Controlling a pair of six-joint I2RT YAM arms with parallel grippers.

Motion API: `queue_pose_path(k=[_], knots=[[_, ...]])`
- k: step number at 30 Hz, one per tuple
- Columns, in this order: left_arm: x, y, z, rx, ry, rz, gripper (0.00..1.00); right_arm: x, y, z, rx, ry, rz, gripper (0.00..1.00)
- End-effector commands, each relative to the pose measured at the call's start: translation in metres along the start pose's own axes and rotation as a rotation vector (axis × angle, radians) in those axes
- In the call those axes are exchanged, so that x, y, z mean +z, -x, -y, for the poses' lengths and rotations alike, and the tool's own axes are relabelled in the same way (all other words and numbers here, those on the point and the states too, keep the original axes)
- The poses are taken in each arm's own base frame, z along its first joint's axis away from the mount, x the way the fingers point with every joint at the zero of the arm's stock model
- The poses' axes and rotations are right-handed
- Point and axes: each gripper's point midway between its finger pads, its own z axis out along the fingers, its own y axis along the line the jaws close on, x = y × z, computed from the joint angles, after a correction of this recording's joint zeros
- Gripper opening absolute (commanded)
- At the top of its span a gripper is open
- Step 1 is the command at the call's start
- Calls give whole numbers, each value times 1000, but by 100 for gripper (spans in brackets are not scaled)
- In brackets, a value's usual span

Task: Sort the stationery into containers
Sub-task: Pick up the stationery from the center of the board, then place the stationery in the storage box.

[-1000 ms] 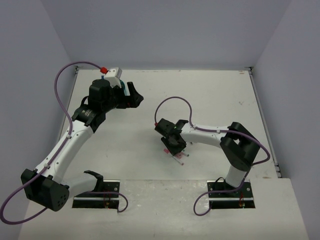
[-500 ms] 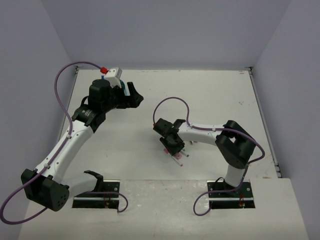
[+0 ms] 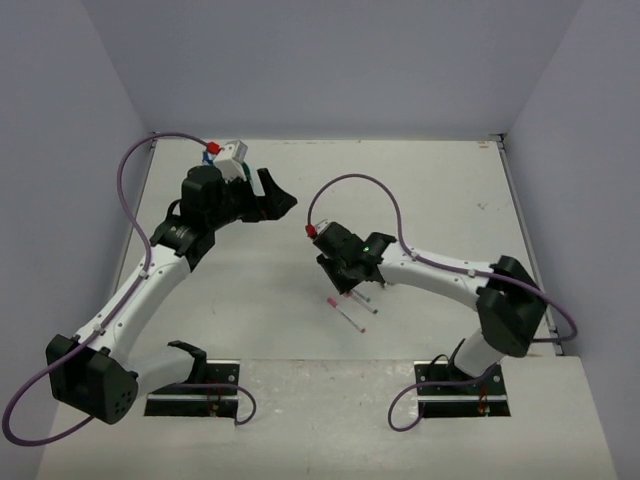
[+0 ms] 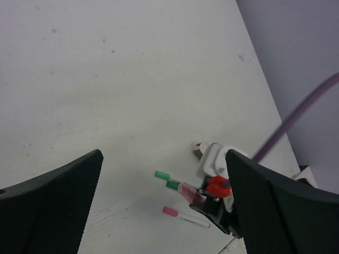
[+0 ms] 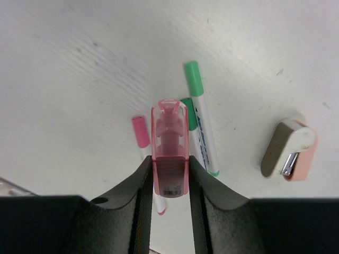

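My right gripper (image 5: 169,159) is shut on a pink see-through stubby piece (image 5: 169,143) and holds it above the table; it also shows in the top view (image 3: 350,278). Below it lie a green marker (image 5: 201,119), a second green marker (image 5: 186,106) partly hidden behind the piece, a pink marker (image 5: 140,132) and a pink-and-white sharpener (image 5: 288,148). The pink marker also shows in the top view (image 3: 345,312). My left gripper (image 3: 278,195) is open and empty at the back left, and its wrist view (image 4: 163,153) looks down on the markers. The teal tub is almost wholly hidden under the left wrist.
Purple cables loop above both arms. The table's right edge (image 3: 530,260) and back wall bound the white surface. In the left wrist view the right gripper's white and red wrist parts (image 4: 217,174) stand beside the markers.
My right gripper has risen off the table with the pink piece, and its arm has stretched out, uncovering the markers. My left gripper has shifted slightly right.
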Motion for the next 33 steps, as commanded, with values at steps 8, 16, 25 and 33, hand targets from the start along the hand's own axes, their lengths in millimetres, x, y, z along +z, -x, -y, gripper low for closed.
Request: queue_pose_path(k=[8,16,25,33], knots=[[7,-12,71,-130,-335,4,100,-97,89,7,73,66,532,0],[24,-42,110,-114,-453,-89,84,-113,99,6,82,82,579,0],[39,-66,111,-83,-432,-163,58,-130,102,17,118,50,643,0],[33,-67,137,-39,-523,-194,7,-133,110,23,166,22,683,0]])
